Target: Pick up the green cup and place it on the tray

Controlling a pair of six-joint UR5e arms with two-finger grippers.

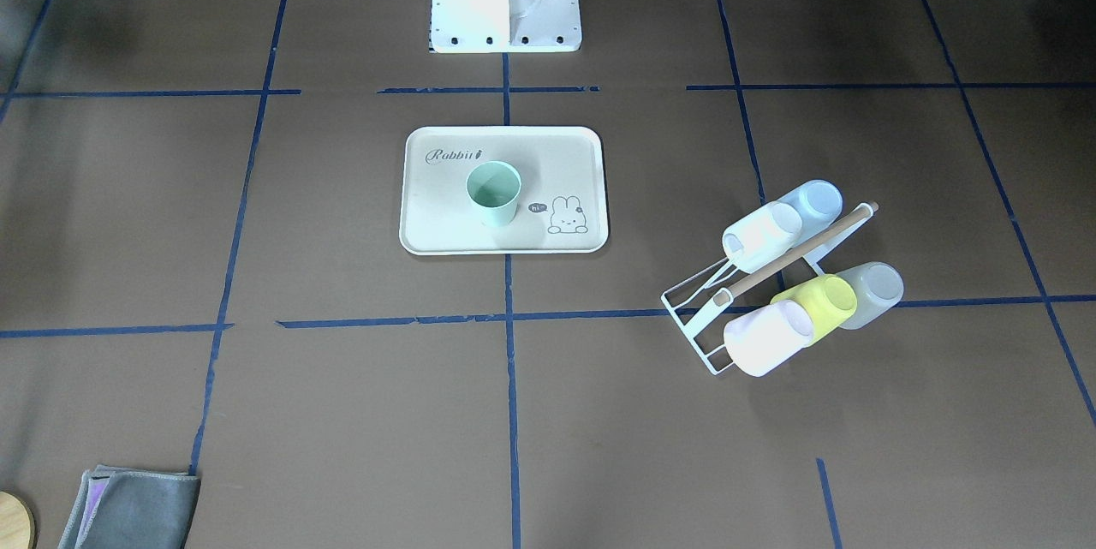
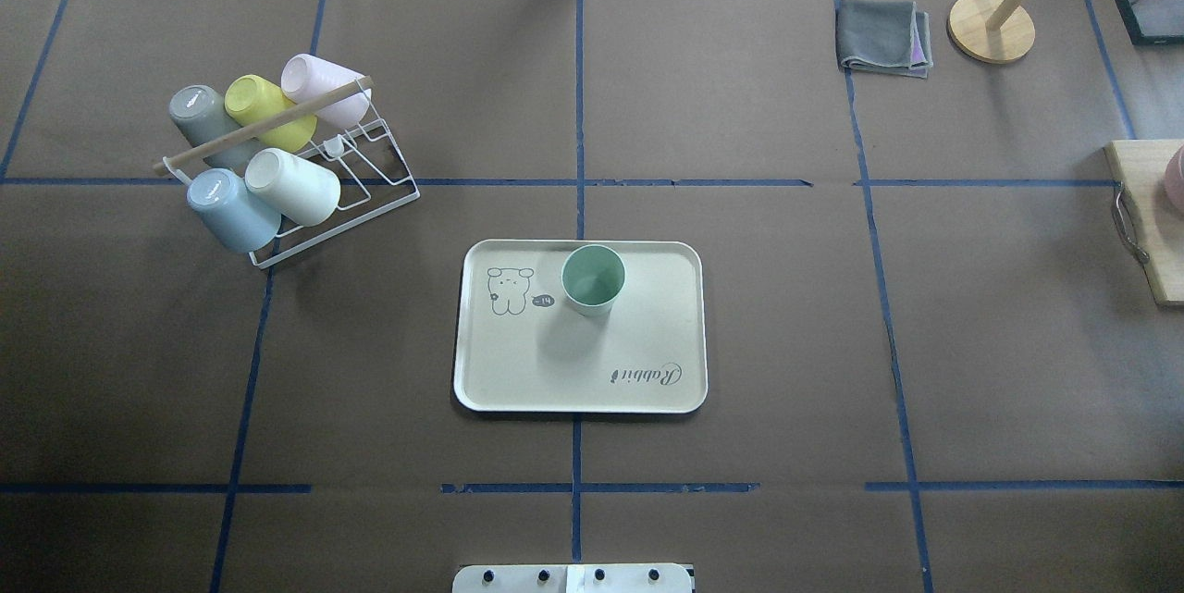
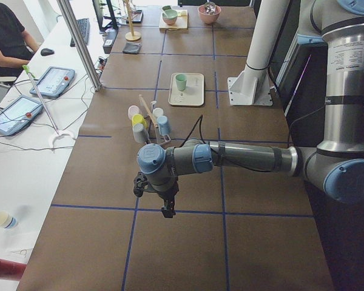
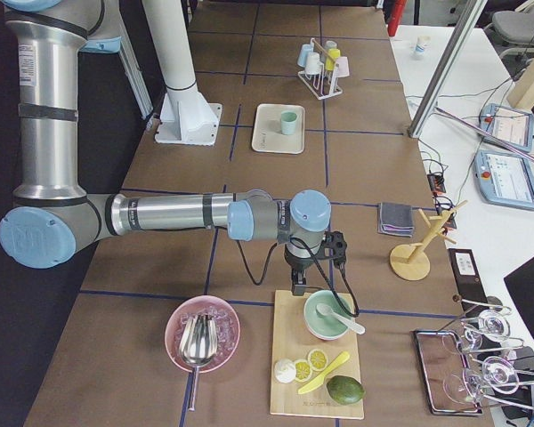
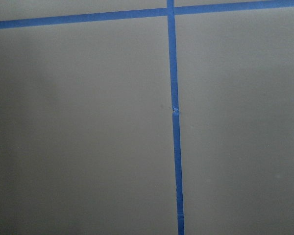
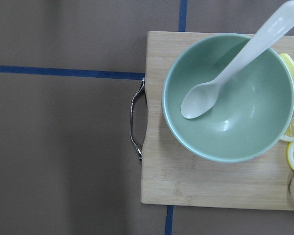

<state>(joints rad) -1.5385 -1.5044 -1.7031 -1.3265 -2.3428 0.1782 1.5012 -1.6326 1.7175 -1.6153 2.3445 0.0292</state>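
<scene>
overhead exterior: the green cup (image 2: 593,278) stands upright on the tray (image 2: 652,320), near its far rim. left gripper (image 3: 167,210) and right gripper (image 4: 297,286) hang well apart from it; spread or pressed together, i cannot tell.

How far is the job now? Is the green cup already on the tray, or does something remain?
Done: the green cup stands upright on the tray, beside the rabbit drawing. In hand: nothing; the left gripper hangs over bare table and the right gripper near a wooden board, both far from the tray. Left: nothing visible.
</scene>
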